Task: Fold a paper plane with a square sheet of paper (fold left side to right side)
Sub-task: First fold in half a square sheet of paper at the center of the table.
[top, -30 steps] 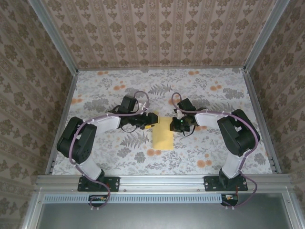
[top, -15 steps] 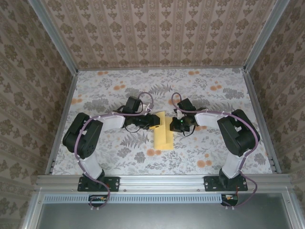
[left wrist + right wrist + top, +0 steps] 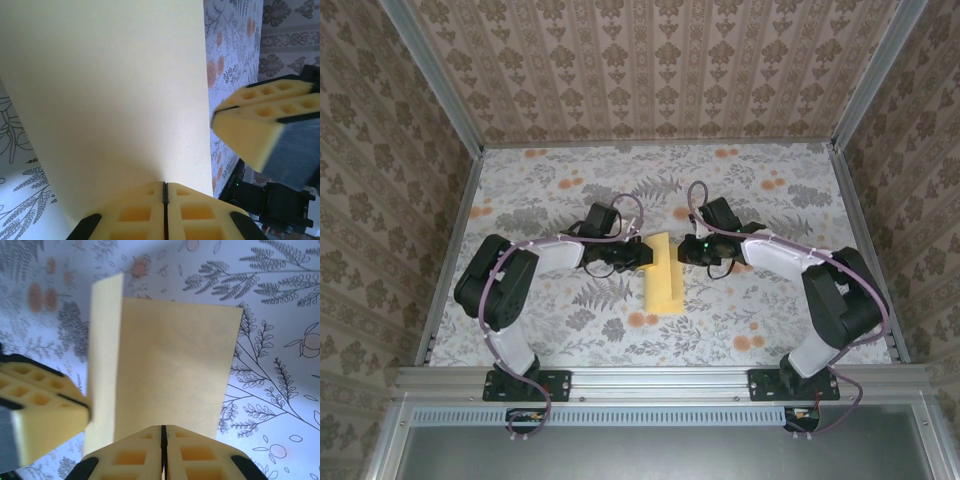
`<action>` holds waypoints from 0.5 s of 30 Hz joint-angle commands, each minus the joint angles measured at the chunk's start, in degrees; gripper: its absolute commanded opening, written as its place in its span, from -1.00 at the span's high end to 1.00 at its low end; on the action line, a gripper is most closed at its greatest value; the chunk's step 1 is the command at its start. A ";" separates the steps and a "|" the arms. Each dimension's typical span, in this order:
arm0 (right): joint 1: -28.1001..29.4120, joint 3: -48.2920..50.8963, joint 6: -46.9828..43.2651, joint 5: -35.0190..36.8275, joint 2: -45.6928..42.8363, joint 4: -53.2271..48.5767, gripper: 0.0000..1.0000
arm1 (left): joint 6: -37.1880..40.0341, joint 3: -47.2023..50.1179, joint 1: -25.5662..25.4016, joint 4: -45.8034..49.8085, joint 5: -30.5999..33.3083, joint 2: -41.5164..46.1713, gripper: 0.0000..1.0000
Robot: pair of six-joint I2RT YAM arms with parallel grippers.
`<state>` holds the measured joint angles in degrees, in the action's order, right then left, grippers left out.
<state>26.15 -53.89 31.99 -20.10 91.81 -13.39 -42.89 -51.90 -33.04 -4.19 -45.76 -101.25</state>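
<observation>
The square sheet of paper point(image 3: 665, 282) lies mid-table, yellow-orange, with its left part raised off the cloth. My left gripper point(image 3: 644, 256) is shut against the outer face of that raised part; in the left wrist view the sheet point(image 3: 110, 90) passes behind the closed tips of the left gripper point(image 3: 165, 184). My right gripper point(image 3: 678, 250) is shut, its tips point(image 3: 162, 426) over the flat right part of the sheet point(image 3: 175, 365). The upright flap point(image 3: 105, 355) stands between both grippers. The left fingers point(image 3: 35, 415) and the right fingers point(image 3: 265, 125) face each other across it.
A floral tablecloth point(image 3: 770, 300) covers the table, with small orange flower prints point(image 3: 642, 320) just in front of the sheet. Aluminium rails point(image 3: 450, 250) and patterned walls close in the left, right and far sides.
My left gripper has moved slightly right and closed. My right gripper has risen, with little sideways movement.
</observation>
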 commanded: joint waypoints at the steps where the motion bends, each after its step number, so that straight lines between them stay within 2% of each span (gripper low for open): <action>1: -0.22 1.06 2.33 -1.35 -2.57 0.70 0.68 | 1.29 -1.37 -0.23 1.72 0.57 -0.26 0.86; 3: -0.22 1.83 3.93 -4.74 -2.55 3.88 0.50 | 1.30 -1.31 -0.34 1.78 0.58 -0.26 0.86; 8: -0.14 2.48 7.09 -9.31 -0.73 8.38 0.22 | 1.35 -1.45 -0.36 1.89 0.62 -0.27 0.87; 11: -0.06 2.00 7.52 -10.24 0.91 7.89 0.14 | 1.38 -1.40 -0.34 1.93 0.67 -0.27 0.88; 15: 0.21 1.53 8.39 -11.88 3.06 7.94 0.13 | 1.40 -1.49 -0.36 1.99 0.74 -0.18 0.89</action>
<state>26.15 -52.01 38.68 -29.19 93.06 -6.09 -42.87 -51.94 -33.04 -3.03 -45.12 -101.27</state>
